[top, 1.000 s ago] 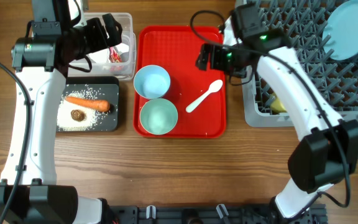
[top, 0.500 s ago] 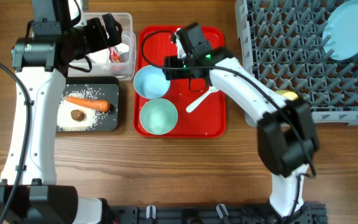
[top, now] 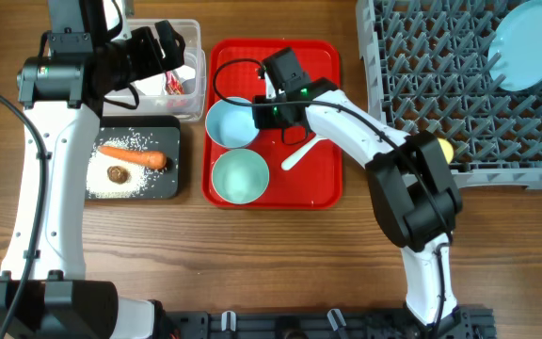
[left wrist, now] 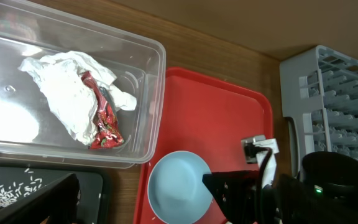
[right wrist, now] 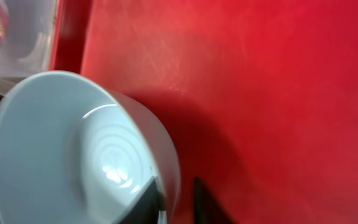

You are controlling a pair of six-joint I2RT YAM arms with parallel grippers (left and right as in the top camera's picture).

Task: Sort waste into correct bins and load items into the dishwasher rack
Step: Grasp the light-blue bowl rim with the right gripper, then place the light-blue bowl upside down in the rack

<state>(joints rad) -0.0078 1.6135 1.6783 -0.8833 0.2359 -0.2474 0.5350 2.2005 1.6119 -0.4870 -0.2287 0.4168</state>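
Observation:
The pale blue bowl sits on the flat red tray, with the mint-green bowl just in front of it and the white spoon to its right. My right gripper is shut on the blue bowl's right rim, one finger inside and one outside. My left gripper hangs open and empty over the clear tub, which holds the napkin and red wrapper. The black tray holds the carrot, brown lump and rice.
The grey dishwasher rack fills the right back, with the pale blue plate standing in its far corner and the yellow cup near its front edge. My right arm stretches from the front of the table across the red tray.
My right arm swung left from beside the rack to the pale blue bowl, and its jaws closed on the rim. The left arm stayed still.

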